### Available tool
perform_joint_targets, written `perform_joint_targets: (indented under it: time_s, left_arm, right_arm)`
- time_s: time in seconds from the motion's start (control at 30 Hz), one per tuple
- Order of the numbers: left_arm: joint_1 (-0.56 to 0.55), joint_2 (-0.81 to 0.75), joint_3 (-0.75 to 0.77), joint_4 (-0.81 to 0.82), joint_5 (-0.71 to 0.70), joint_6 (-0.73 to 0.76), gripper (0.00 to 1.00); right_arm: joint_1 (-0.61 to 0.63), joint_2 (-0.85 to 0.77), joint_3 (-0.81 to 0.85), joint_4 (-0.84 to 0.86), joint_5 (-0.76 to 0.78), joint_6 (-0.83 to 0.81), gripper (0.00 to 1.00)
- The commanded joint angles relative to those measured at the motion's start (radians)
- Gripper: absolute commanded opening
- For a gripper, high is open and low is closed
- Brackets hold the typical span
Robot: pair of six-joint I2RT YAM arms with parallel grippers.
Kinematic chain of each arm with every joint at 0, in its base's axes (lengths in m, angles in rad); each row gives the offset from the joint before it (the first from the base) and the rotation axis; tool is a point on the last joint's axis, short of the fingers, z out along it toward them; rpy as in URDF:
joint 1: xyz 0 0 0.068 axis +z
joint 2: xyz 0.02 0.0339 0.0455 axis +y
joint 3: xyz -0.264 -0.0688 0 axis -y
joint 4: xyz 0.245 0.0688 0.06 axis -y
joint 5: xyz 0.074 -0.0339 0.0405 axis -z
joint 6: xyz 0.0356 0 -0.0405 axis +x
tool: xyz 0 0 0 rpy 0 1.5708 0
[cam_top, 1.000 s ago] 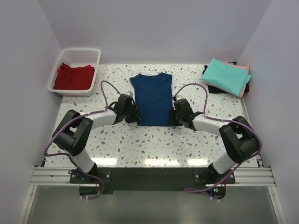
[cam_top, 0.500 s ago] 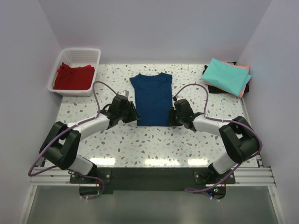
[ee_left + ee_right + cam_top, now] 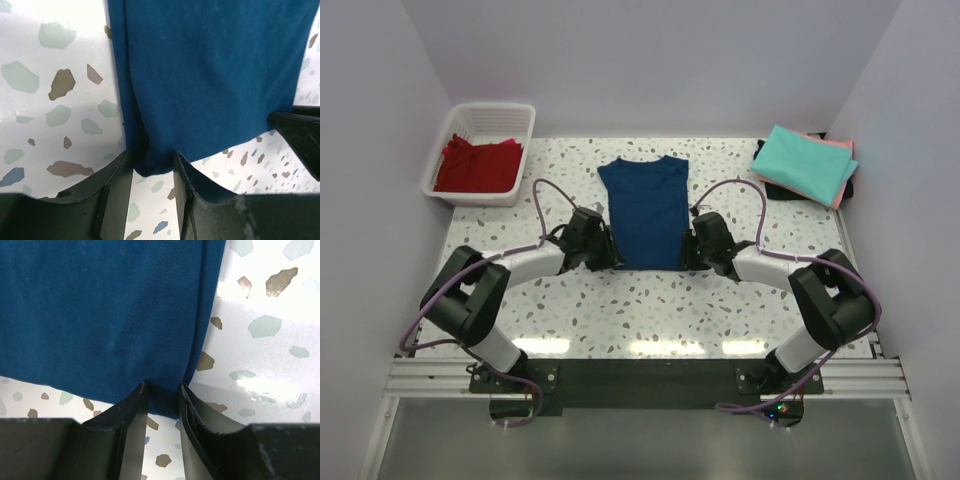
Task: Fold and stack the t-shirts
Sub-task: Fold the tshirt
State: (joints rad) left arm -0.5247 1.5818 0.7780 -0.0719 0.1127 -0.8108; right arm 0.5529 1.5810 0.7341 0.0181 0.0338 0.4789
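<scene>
Our left tool (image 3: 152, 156) and right tool (image 3: 162, 387) stand jaws apart, each astride a hem corner of the navy t-shirt (image 3: 645, 205), which lies flat on the counter (image 3: 620, 310) beyond them. We judge the hem-to-collar fold in hand: next, both pinch and lift together.

The navy t-shirt (image 3: 643, 210) is showing soft, matt knit cloth against a table (image 3: 620, 310) that is gleaming smooth and glossy, speckled like stone. The basket (image 3: 490, 107) at the far left corner is showing white slotted plastic. The fingers (image 3: 117, 200) of the left gripper (image 3: 152, 161) are showing matt black plastic, scuffed at the edges.
</scene>
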Motion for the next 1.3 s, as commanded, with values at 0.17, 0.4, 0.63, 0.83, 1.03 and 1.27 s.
perform_joint_targets:
  time_s: [0.17,0.4,0.63,0.83,1.03,1.27]
  left_arm:
    - [-0.024,0.069,0.046,0.041,-0.004,0.001,0.34]
    - [-0.040,0.044,0.027,0.008,-0.059,0.004,0.00]
    - [-0.153,-0.081,-0.049,-0.081,-0.194,-0.030,0.00]
    - [-0.265,-0.225,-0.169,-0.147,-0.289,-0.158,0.00]
    - [-0.470,-0.423,-0.203,-0.334,-0.487,-0.365,0.00]
    - [-0.629,-0.490,-0.128,-0.528,-0.683,-0.521,0.00]
  right_arm:
    - [-0.002,0.019,-0.032,0.008,-0.018,0.017,0.17]
    - [0.001,-0.019,-0.064,-0.001,-0.026,0.021,0.00]
    - [0.076,-0.142,-0.160,-0.036,-0.023,0.056,0.00]
    - [0.251,-0.318,-0.237,-0.125,0.092,0.134,0.00]
    - [0.357,-0.577,-0.288,-0.297,0.192,0.220,0.00]
    - [0.366,-0.799,-0.210,-0.510,0.279,0.188,0.00]
